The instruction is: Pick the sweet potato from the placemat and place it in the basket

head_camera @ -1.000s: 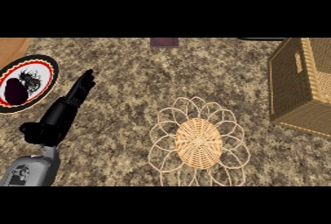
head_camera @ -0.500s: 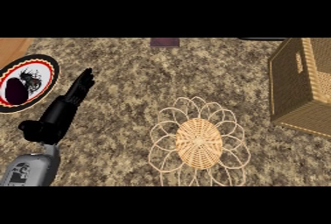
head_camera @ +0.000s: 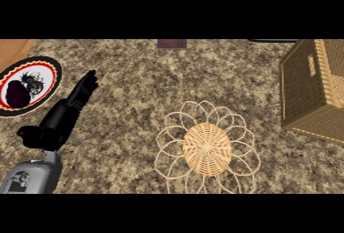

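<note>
we see the speckled brown surface filling nearly the whole view. the biggest thing on it is the woven basket, well apart from our left robot hand and far off to its right, up against the view's right edge; what lies inside it is hidden from us. next in size is a flat wicker mat with looped petals, lying to the right of the robot hand and a little nearer to us, apart from it and not touching the basket. then comes the round placemat, with a black rim and a red ring round a pale middle, just to the left of the fingertips and cut by the view's left edge. our left robot hand comes up from the lower left on its grey forearm, open, with the fingers straight and pointing away from us, holding nothing and clear of the placemat's rim. smallest is the sweet potato, a dark purple lump lying on the placemat, left of the robot hand and apart from it.
</note>
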